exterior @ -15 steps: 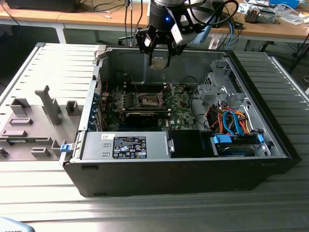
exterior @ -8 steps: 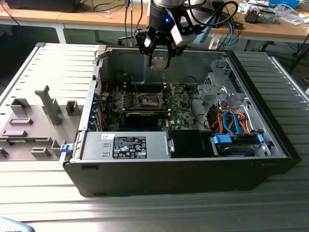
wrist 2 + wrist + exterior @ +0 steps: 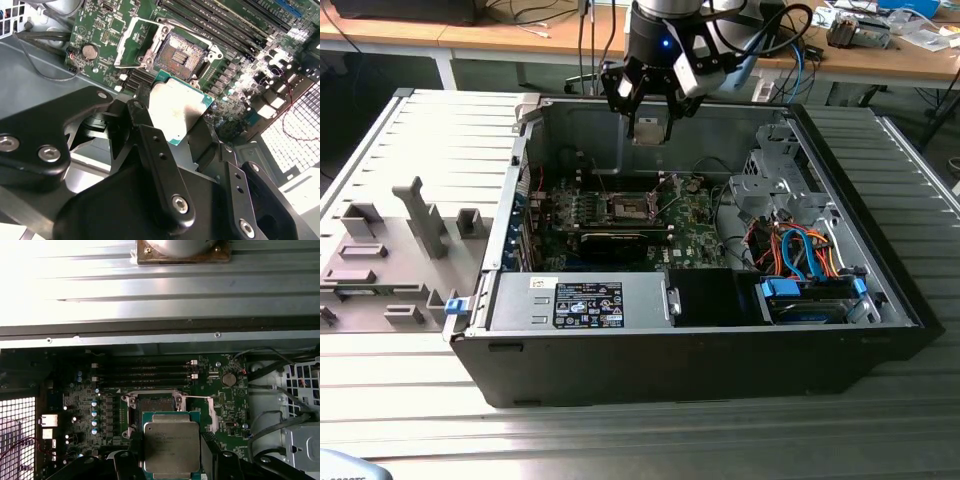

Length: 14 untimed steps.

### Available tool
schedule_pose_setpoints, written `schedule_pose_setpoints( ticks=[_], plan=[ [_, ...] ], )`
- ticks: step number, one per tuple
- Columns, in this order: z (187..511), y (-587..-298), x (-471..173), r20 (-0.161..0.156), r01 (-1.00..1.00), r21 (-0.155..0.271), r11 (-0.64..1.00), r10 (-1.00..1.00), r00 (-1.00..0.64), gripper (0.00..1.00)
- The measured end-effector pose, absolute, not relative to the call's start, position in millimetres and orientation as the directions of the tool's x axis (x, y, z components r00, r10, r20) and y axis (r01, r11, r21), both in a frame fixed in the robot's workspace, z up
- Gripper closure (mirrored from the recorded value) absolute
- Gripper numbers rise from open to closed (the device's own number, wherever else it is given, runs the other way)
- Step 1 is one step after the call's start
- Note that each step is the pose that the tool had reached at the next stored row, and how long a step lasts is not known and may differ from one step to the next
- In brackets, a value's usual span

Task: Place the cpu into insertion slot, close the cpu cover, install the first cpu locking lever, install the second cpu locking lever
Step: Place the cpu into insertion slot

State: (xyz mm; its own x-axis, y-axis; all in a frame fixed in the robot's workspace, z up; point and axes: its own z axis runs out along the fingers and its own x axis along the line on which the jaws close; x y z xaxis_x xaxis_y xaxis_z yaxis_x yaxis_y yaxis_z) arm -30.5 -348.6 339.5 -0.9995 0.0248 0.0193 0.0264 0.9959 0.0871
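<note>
We see a dull, silvery metal lid on the cpu [image 3: 177, 112], edged in green laminate. The pincer [image 3: 174, 125] looks matt black, with bright steel screws. The circuit board [image 3: 100, 25] is glossy green, and the cpu cover [image 3: 125, 44] is shiny bare metal. The worktop [image 3: 620, 440] is ribbed, pale grey metal.

cpu [image 3: 177, 112] above bare insertion slot [image 3: 181, 54] — cpu cover [image 3: 123, 45] open

— What is hidden in the first wrist view?
— The cpu [image 3: 171, 445] covers part of the slot [image 3: 152, 404] behind it.
— And in the second wrist view?
— The fingers [image 3: 150, 145] cover one corner of the cpu [image 3: 180, 112], and the picture's edge cuts them off. In the exterior view the slot [image 3: 628, 207] is too small to tell its inside.
</note>
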Motion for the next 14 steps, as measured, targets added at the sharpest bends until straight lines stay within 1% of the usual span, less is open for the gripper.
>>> schedule_pose_setpoints(
  ticks=[3,5,7,14],
  plan=[
    [339.2,-348.6,-30.6,0.019,0.027,0.077,0.997,0.025,-1.000,0.45],
    [339.0,-348.5,-30.5,0.019,0.026,0.060,0.998,0.025,-1.000,0.45],
    [338.6,-348.6,-30.5,0.018,0.026,0.052,0.998,0.025,-1.000,0.45],
    [336.2,-348.6,-30.5,0.018,0.026,0.051,0.998,0.025,-1.000,0.45]
  ],
)
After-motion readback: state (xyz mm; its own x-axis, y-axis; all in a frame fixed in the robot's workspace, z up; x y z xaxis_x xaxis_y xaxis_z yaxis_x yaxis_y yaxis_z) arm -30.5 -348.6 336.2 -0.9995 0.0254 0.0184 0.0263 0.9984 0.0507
